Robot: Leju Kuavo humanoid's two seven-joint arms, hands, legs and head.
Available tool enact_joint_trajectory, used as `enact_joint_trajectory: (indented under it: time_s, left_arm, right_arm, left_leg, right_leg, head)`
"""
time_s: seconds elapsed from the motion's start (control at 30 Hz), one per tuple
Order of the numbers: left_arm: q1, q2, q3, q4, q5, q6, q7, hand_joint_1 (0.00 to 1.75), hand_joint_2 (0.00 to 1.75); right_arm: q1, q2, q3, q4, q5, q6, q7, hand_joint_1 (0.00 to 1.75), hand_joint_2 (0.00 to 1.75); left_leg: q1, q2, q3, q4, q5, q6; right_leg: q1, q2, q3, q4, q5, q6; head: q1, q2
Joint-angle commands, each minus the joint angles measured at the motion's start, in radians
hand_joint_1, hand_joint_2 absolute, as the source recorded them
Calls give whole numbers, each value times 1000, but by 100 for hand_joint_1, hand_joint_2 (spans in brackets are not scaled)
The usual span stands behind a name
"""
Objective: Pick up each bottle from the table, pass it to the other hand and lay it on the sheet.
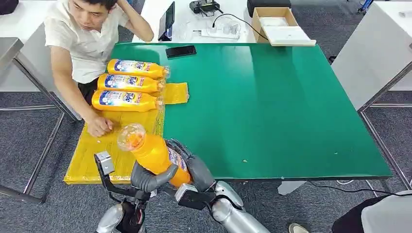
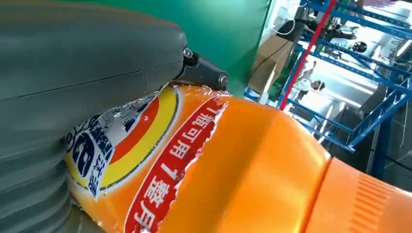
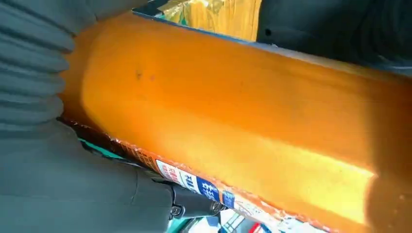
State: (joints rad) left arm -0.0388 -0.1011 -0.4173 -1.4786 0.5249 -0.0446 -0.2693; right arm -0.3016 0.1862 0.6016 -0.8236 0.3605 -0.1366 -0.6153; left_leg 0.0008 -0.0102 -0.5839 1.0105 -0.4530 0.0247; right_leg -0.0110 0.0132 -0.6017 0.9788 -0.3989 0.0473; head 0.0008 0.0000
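Three bottles (image 1: 131, 83) already lie on the yellow sheet (image 1: 92, 155). Both the left hand (image 1: 150, 178) and right hand (image 1: 200, 174) clasp a fourth bottle (image 1: 153, 153), seemingly mid-handover, not yet laid down.

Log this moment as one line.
phase: handover | left hand and right hand: both gripping orange plastic bottle | yellow sheet: three bottles

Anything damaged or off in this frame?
Yes: the label on the held bottle is torn, with ragged edges showing in the left wrist view. The sheet is crumpled near the laid bottles. No spills.
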Motion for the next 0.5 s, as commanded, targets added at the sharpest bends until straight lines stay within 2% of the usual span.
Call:
enact_joint_trajectory:
  time_s: [0.03, 0.17, 0.23, 0.3, 0.43, 0.5]
  left_arm:
    - [-34, -7, 36, 34, 0, -6, 8, 175, 175]
    - [-31, -10, 74, 34, 3, 24, 3, 175, 175]
    - [-53, 18, 92, 67, -69, 131, 41, 175, 175]
    - [-78, 43, 106, 113, -83, 167, 58, 175, 175]
    - [-112, 59, 154, 168, -251, 350, -1, 175, 175]
    - [-123, 66, 170, 178, -273, 369, -5, 175, 175]
  right_arm:
    - [21, 1, 41, 18, -6, -14, -15, 0, 0]
    - [50, 0, 23, -27, -8, -65, -41, 0, 0]
    - [88, -2, 18, -84, 0, -124, -65, 0, 0]
    - [128, -7, 16, -143, 7, -179, -83, 0, 0]
    - [192, -23, 20, -269, 20, -355, -83, 0, 0]
    - [198, -32, 27, -290, 20, -387, -83, 0, 0]
  left_leg:
    - [0, 0, 4, -1, -1, -2]
    - [1, -1, 3, -1, -1, -1]
    - [0, 0, 3, -1, -1, -1]
    - [1, -1, 3, -2, -1, -2]
    - [1, -1, 3, -1, -1, -2]
    - [1, -1, 4, -1, -1, -2]
  right_leg:
    - [1, -2, 4, 0, -2, -2]
    - [1, -3, 3, 0, -2, -2]
    - [1, -2, 3, 0, -1, -2]
    - [1, -3, 4, -1, -1, -2]
    - [1, -3, 4, -1, -2, -2]
    - [1, -3, 4, 0, -2, -2]
  head:
    - [0, 0]
    - [0, 0]
    - [0, 0]
    - [0, 0]
    - [0, 0]
    - [0, 0]
